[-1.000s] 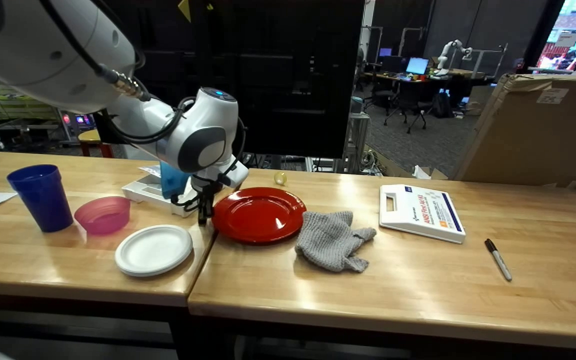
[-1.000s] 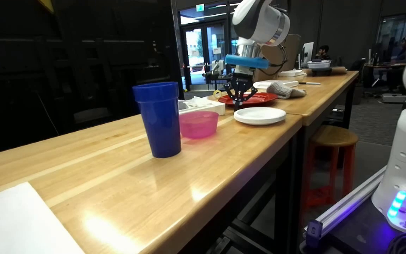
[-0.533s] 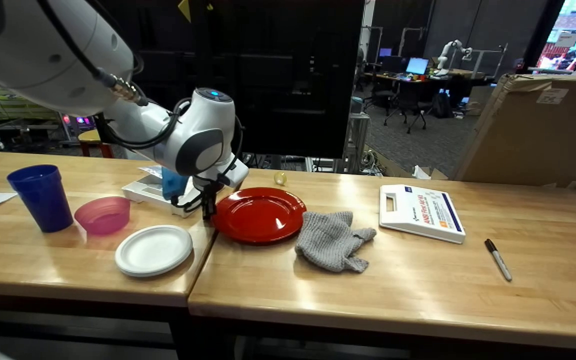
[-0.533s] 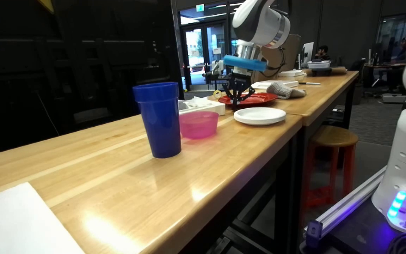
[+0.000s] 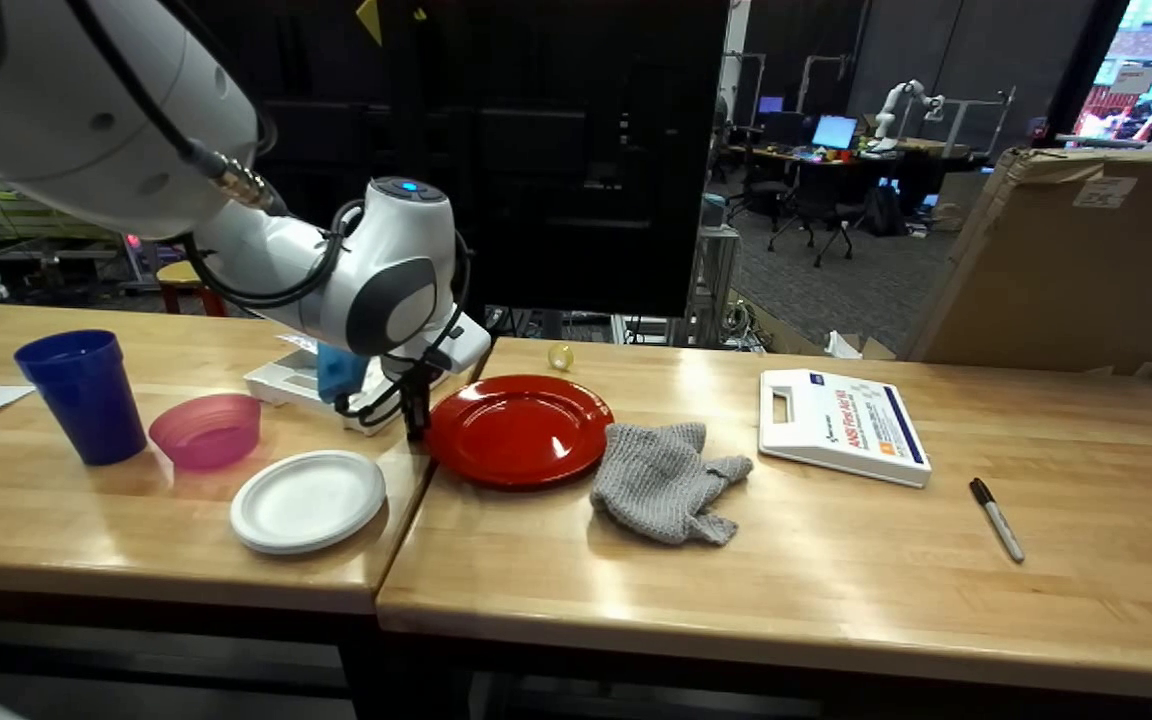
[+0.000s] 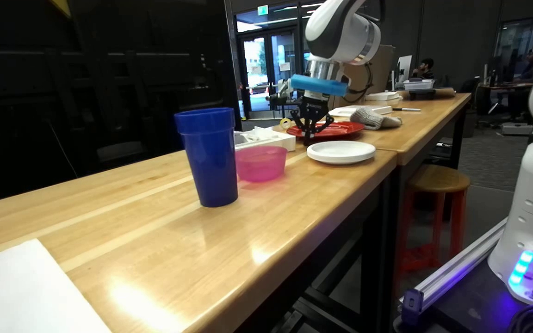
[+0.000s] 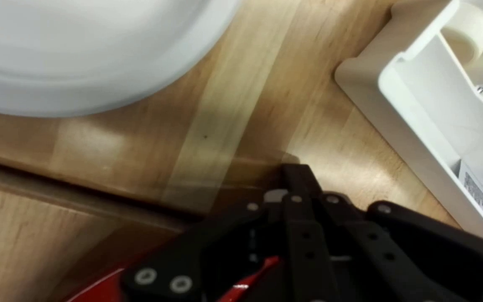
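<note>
Red plate (image 5: 521, 432), round with no long axis, lies on the worktop (image 5: 816, 580) near the white tray (image 7: 396, 113), while the claw (image 7: 297, 172), together with nothing seen held, stands between tray and plate, close by the plate's rim

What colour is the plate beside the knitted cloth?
Glossy red; the plate shows best in an exterior view.

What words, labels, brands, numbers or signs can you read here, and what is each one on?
"ANSI First Aid Kit": on the white case; its other print is too small.
Marker: print too small to read.
Cardboard box: outer label too small to read.
White tray: inner label too blurred to read.
Green sign: too small to read.
</note>
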You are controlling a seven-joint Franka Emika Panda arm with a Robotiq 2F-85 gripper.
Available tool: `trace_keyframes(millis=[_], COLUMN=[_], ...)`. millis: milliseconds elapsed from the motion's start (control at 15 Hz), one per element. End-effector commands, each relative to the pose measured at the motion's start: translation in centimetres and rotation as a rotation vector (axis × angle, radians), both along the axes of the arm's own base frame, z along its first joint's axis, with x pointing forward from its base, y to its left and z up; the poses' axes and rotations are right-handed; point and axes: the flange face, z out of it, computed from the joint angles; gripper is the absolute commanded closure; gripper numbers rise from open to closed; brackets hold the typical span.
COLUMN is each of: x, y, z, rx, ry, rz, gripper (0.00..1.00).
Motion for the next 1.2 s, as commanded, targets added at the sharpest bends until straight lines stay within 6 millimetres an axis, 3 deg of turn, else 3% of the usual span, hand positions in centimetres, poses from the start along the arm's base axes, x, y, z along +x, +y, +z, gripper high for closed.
trace_keyframes(millis=[0,733,1133], x=[-0.3,-0.1,0.3], y=[0.1,-0.7,-2.5], z=[0.1,0.5,1.1], rx=[-0.016,-0.033,-0.033], ry=[-0.018,-0.064,-0.073], rz=[-0.023,-0.067,-0.120], gripper=[1.00,1.00,1.00])
